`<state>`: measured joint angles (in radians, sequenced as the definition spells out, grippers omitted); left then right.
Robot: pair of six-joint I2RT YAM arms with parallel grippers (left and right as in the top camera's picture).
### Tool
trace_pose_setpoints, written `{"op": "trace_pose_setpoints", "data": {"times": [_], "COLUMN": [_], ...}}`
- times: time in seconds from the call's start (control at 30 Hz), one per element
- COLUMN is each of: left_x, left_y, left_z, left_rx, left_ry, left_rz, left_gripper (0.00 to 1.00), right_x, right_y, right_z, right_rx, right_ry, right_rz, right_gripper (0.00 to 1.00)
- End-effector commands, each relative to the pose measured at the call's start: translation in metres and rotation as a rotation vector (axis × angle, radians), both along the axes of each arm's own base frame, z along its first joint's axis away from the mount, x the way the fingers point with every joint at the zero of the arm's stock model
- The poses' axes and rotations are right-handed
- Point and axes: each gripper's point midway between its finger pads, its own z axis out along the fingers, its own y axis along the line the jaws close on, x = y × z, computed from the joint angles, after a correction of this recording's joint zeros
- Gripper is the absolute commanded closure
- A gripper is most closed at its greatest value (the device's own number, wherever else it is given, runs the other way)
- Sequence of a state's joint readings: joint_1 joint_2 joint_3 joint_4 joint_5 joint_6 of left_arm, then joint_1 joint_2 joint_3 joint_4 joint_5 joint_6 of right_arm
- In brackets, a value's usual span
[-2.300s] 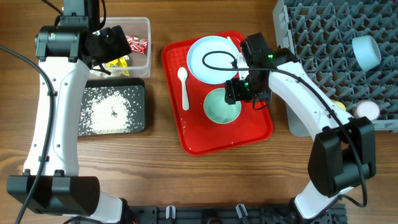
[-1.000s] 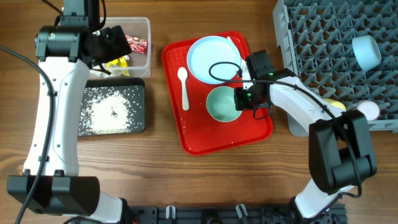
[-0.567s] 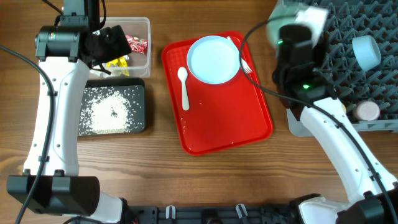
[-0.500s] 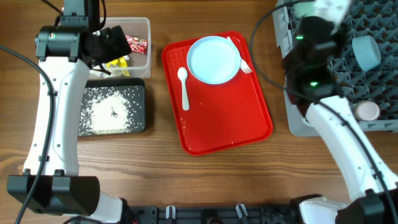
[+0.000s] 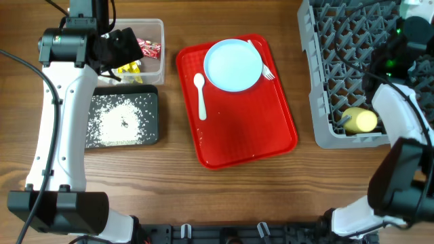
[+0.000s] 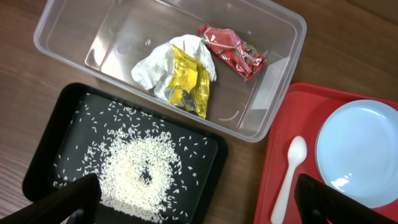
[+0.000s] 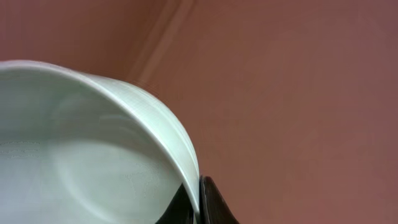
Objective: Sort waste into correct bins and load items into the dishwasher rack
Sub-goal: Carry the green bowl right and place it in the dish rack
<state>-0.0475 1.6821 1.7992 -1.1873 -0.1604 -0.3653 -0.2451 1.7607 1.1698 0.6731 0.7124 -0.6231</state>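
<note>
Right claw (image 7: 197, 201) pinches the thin rim of a glossy bowl (image 7: 87, 155).

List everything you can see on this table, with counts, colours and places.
tray: one, red, centre
plate: one, pale blue, tray's far end
spoon: one, white, on tray, left of plate
fork: one, white, at plate's right edge
clear bin: one, see-through, left of tray
napkin: one, white, in clear bin
yellow wrapper: one, in clear bin
red wrapper: one, in clear bin
black bin: one, beside clear bin
rice grains: many, white, in black bin
rack: one, grey, right
cup: one, yellow, in rack
bowl: one, pale, held
left jaws: open, above bins
right jaws: shut on bowl rim
</note>
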Motion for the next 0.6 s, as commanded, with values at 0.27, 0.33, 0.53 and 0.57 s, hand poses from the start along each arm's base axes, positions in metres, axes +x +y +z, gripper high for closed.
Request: {"op": "trace_pose_setpoints", "data": {"times": [0.27, 0.33, 0.53, 0.57], "left_x": [0.001, 0.001, 0.001, 0.001], "left_y": [0.002, 0.002, 0.002, 0.002], "left_z": [-0.002, -0.002, -0.002, -0.002], "left_rx": [0.005, 0.005, 0.005, 0.005], "left_ry": [0.004, 0.004, 0.004, 0.004], "left_rz": [0.017, 0.017, 0.017, 0.017], "left_gripper": [0.0, 0.0, 0.0, 0.0], "right_x": [0.056, 0.057, 0.054, 0.05], "right_y": [-0.002, -0.006, -0.017, -0.023], "right_z": [-0.08, -0.07, -0.048, -0.045], "right_rx": [-0.217, -0.254, -0.237, -0.216], "right_ry": [0.184, 0.15, 0.075, 0.047], "right_rz": [0.142, 0.124, 0.063, 0.033], "right_gripper": [0.96, 0.96, 0.96, 0.96]}}
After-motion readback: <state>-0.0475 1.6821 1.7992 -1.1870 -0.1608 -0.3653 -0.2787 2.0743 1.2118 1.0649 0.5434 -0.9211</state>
